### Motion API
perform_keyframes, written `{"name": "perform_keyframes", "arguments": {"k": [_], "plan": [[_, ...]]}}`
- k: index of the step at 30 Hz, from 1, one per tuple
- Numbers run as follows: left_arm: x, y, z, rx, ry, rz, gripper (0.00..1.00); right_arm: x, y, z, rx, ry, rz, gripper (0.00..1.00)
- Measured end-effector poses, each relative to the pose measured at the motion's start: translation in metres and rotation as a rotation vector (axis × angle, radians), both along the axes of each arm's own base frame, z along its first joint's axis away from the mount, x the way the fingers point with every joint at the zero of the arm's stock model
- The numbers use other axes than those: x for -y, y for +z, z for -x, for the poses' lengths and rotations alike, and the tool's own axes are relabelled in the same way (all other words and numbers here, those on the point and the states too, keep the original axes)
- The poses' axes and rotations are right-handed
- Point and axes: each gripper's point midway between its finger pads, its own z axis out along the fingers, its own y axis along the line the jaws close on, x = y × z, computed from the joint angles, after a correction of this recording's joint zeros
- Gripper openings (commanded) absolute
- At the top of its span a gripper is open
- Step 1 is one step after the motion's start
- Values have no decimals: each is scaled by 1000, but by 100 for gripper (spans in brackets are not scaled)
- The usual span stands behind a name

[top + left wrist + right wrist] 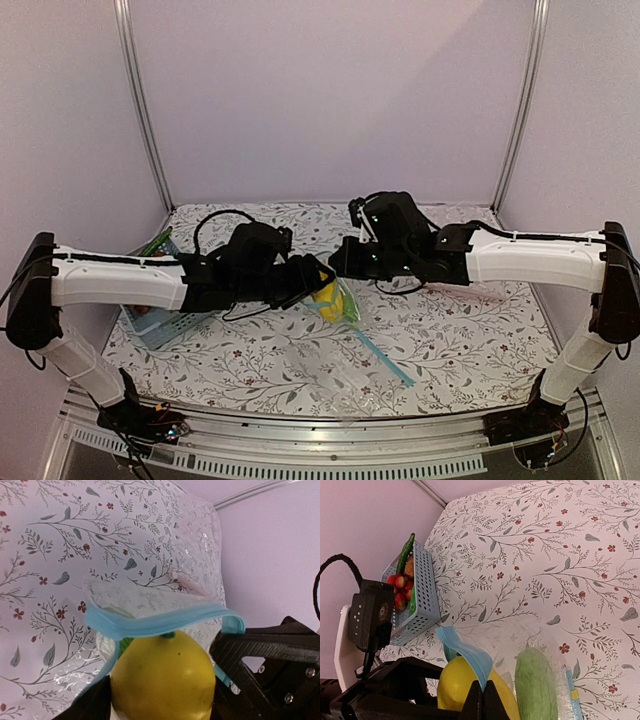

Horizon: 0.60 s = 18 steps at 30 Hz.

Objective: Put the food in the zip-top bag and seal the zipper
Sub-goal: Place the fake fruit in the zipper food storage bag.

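Zip-top bag (190, 555) hangs just ahead of the left gripper (165, 690), its mouth lifted off the table (545, 555) and gaping toward that gripper's fingers. It is thin clear film, limp and crinkly, so it looks likely to sag and fold wherever nothing supports it. I'd judge the only firm place to take it is the zipper (150, 622), the light-blue strip along the mouth, which arches directly over the yellow piece (162, 675).

The right gripper (482, 700) has its jaws pressed together on one lip of that strip, right at its fingertips, and that pinch seems to keep the mouth raised. The yellow piece sits between the left gripper's fingers with its nose at the opening. Whether the jaws squeeze it or merely flank it, I cannot tell. It looks smooth, glossy and light, so it could slip from a shallow grip, and a hold across its broad middle seems safest.

The green piece (535, 685) lies just beside the right gripper's tips, seemingly inside the film. Well beyond those tips, off to one side, stands a basket (422, 595) of other toy food.
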Motion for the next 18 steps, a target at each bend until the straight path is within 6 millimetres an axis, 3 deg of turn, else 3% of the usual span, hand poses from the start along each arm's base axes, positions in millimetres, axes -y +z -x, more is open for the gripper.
{"name": "perform_keyframes", "arguments": {"k": [5, 13, 18], "plan": [[-3, 2, 1, 0, -32, -47, 80, 0, -1, -1, 4, -2, -3, 0], [-13, 25, 0, 55, -68, -108, 82, 0, -2, -3, 7, -9, -3, 0], [-23, 29, 1, 67, -79, -143, 87, -1, -5, -3, 1, -11, 1, 0]]}}
